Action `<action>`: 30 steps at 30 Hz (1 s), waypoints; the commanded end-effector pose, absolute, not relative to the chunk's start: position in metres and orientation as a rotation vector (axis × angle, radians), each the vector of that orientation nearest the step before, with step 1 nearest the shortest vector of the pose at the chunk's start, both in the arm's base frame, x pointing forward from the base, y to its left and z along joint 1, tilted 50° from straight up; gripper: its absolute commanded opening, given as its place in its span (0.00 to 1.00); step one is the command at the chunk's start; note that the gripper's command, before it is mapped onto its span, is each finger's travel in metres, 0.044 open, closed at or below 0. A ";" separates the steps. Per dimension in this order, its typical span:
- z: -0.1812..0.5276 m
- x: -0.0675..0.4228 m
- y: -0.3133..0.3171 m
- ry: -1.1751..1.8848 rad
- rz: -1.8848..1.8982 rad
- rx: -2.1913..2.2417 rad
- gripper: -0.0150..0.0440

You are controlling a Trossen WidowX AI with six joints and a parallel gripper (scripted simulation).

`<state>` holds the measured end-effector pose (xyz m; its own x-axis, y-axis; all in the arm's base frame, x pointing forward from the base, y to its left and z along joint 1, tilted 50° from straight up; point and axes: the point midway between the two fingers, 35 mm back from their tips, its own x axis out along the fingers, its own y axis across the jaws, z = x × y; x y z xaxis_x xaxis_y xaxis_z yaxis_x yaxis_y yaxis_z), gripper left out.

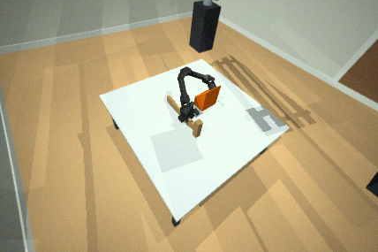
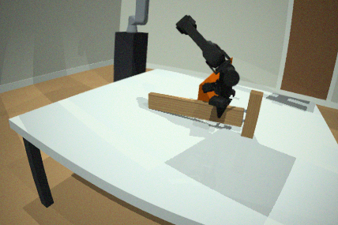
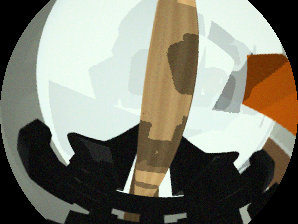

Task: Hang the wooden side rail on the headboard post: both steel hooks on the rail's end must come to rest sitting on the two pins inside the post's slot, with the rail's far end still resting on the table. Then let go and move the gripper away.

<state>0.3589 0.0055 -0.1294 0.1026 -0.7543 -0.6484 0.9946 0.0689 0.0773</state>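
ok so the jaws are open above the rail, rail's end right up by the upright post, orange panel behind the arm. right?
One thing is wrong: the gripper is not open above the rail. The exterior view shows the jaws shut on it near the post end. The orange panel does stand behind the arm.

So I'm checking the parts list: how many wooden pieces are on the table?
2: the side rail lying lengthwise, gripped near one end by the hand, and the upright headboard post beside that end.
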 end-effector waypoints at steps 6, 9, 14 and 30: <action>-0.131 0.359 0.010 0.513 -1.399 0.590 0.25; -0.131 0.359 0.010 0.513 -1.399 0.590 0.25; -0.132 0.359 0.010 0.513 -1.399 0.590 0.25; -0.133 0.359 0.012 0.513 -1.399 0.590 0.25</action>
<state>0.3586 0.0079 -0.1320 0.1024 -0.7541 -0.6488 0.9947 0.0689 0.0769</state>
